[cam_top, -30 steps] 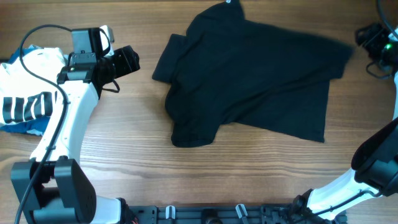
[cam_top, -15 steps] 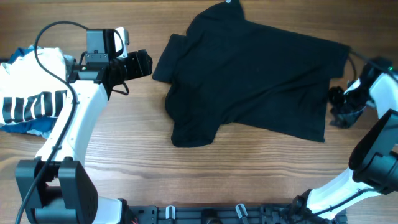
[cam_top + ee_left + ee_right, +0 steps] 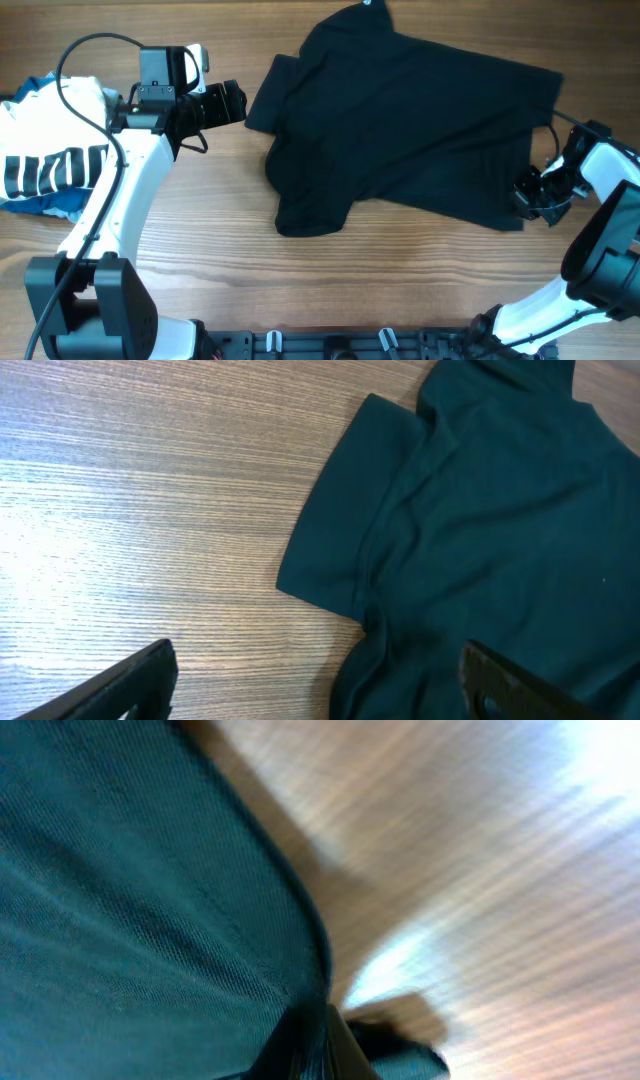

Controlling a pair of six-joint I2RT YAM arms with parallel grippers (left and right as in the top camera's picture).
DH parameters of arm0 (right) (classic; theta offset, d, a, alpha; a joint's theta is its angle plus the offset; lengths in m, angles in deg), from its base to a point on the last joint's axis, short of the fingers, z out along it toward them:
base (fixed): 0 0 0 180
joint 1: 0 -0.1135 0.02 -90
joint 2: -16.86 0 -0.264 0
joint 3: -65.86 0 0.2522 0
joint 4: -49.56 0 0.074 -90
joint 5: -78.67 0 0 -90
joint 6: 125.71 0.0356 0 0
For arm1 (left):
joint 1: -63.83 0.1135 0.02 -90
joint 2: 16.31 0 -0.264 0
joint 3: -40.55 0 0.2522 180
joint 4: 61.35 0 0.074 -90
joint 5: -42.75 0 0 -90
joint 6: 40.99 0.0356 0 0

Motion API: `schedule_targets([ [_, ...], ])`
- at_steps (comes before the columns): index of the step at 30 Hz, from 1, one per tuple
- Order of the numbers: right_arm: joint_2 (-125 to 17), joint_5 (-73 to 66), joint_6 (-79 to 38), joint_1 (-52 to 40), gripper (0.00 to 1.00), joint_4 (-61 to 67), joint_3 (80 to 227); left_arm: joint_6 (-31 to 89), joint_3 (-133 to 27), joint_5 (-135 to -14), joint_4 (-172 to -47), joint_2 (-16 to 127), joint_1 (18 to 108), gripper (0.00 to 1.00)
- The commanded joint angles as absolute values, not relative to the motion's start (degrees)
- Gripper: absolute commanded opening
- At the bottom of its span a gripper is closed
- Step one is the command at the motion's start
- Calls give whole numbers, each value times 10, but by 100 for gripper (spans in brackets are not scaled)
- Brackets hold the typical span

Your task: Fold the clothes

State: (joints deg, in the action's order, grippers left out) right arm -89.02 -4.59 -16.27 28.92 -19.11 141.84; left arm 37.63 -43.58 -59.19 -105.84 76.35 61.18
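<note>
Two arms work at your wooden table (image 3: 200, 260), whose grain runs left to right. Your black T-shirt (image 3: 400, 110) lies spread across the upper middle, with one sleeve pointing left and the hem toward the right. At the far left edge, a white garment with black stripes (image 3: 50, 165) rests on a blue garment (image 3: 50, 207). Your left arm reaches up from the near left corner. Its left gripper (image 3: 228, 103) hovers over bare wood just beside that sleeve, jaws spread wide. Your right arm bends in from the right edge. The right gripper (image 3: 528, 195) sits low at the shirt's near right corner, pressed together and pinching the fabric's edge.
</note>
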Motion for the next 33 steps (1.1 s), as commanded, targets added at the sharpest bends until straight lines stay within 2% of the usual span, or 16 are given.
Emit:
schedule_targets([
  [1,-810,-179,-72,336,4,-232,1467,385,-433,-599,-1061,753,603,93],
  [7,-684,-214,-68,374,4,-245,1471,386,-433,-598,-1085,754,567,94],
  [9,-669,-214,-68,374,60,-252,1471,386,-433,-598,-1104,757,554,93],
  [10,-666,-203,-68,374,73,-253,1471,386,-432,-598,-1110,760,549,93],
  [11,-666,-195,-68,374,81,-253,1471,386,-428,-598,-1113,763,545,93],
  [13,-666,-170,-72,374,85,-252,1471,385,-414,-599,-1118,777,533,93],
  [17,-666,-87,-93,374,87,-240,1471,402,-403,-599,-1104,834,498,92],
  [24,-666,38,-164,368,87,-208,1470,473,-403,-593,-990,951,427,87],
  [25,-666,38,-166,366,87,-208,1470,473,-403,-587,-973,960,420,83],
  [28,-666,38,-167,357,87,-208,1470,473,-403,-536,-951,975,411,54],
  [30,-666,37,-167,353,87,-208,1470,469,-403,-491,-956,978,412,24],
  [31,-666,38,-167,352,87,-207,1469,456,-403,-452,-963,978,415,12],
  [33,-666,37,-167,352,86,-208,1466,417,-403,-362,-974,978,429,4],
])
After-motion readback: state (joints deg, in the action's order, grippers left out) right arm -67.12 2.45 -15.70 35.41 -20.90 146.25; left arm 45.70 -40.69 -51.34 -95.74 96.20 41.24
